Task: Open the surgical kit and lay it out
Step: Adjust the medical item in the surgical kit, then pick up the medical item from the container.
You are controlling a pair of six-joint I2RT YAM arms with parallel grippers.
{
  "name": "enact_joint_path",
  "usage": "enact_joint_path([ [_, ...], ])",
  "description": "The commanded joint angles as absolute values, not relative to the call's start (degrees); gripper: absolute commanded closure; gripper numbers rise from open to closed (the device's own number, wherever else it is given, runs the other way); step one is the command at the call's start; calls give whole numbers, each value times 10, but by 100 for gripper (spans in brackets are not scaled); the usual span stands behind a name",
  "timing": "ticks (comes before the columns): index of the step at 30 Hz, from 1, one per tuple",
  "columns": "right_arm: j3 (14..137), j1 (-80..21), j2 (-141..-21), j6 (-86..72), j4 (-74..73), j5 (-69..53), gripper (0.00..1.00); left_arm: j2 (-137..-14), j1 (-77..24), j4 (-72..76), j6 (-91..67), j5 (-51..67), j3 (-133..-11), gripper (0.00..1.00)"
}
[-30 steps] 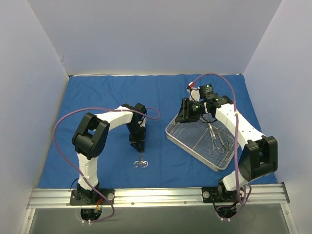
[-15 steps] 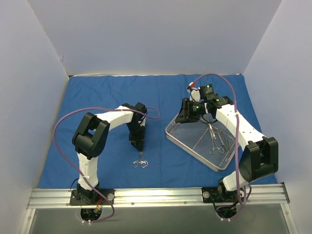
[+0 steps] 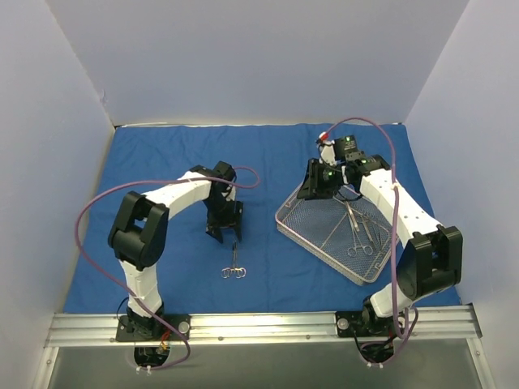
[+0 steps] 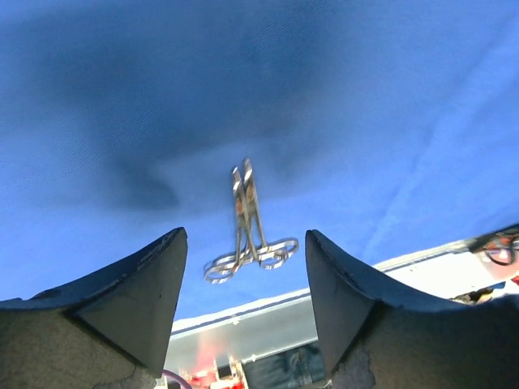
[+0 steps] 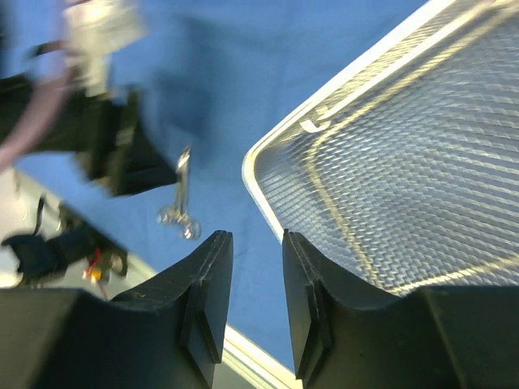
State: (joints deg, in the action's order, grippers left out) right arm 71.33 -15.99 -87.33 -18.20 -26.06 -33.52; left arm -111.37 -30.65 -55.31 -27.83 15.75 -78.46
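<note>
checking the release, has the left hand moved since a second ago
Yes. The left hand has pulled slightly back from the forceps, which lie unmoved on the blue cloth, toward the far wall.

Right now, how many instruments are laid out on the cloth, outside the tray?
1. Ring-handled forceps on the blue cloth, just nearside of the left tool, rings toward the bases. The arms could hide another.

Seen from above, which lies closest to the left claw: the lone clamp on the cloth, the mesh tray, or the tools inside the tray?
1. Lone clamp: on the blue cloth, just on the near side of the left gripper.
2. Mesh tray: to the gripper's right, its corner pointing that way.
3. Tools: farther right, inside the tray.
</note>
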Motion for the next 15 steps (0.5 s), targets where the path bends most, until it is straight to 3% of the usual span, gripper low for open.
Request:
enact_joint_path([
  [1, 757, -136, -882, -201, -324, -220, 70, -1028, -279, -571, -251, 166, -787, 31],
  [5, 723, -89, -877, -227, -373, -118, 71, -946, -249, -544, -200, 177, -784, 27],
  [9, 678, -65, -882, -229, -381, -48, 64, -879, -231, -465, -178, 217, -771, 25],
  [15, 663, -46, -926, -204, -391, 11, 56, -872, -193, -432, -160, 272, -777, 25],
])
